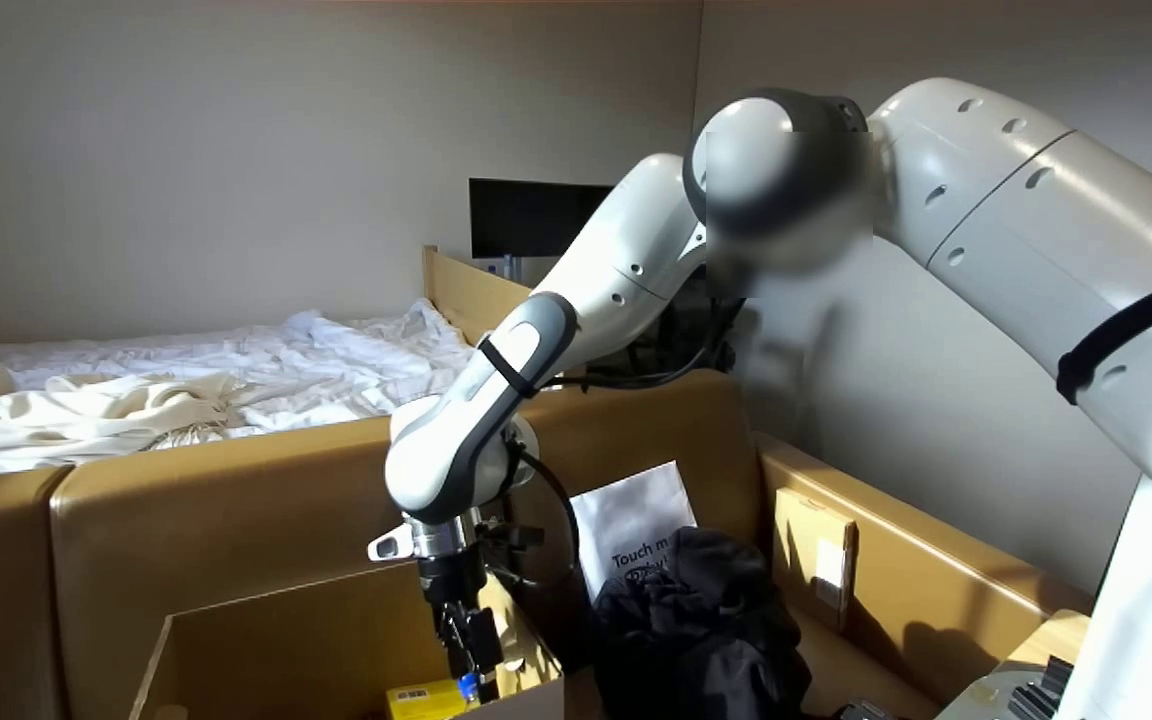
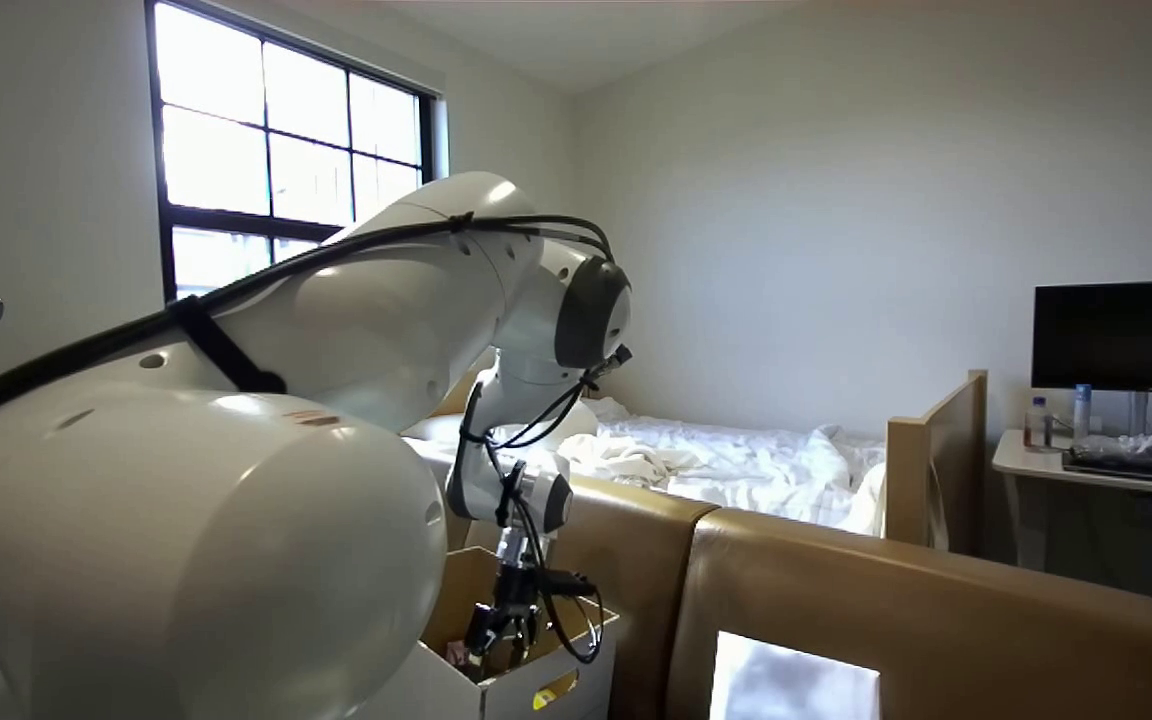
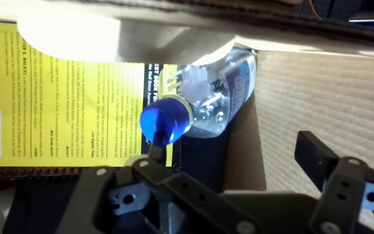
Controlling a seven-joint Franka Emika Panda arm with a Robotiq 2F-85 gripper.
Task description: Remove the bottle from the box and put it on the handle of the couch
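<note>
in the wrist view the gripper [image 3: 235,146] hangs with its fingers [image 3: 315,156] spread wide apart, one tip overlapping the blue cap [image 3: 166,118] of the clear plastic bottle [image 3: 209,104]; i can't tell whether they touch. the bottle is inside the cardboard box [image 1: 306,650], close to one side, partly hiding the edge of a yellow book [image 3: 86,107]. in an exterior view the couch's tan armrest [image 1: 911,555] runs well apart from the box, black cloth [image 1: 701,630] lying between.
</note>
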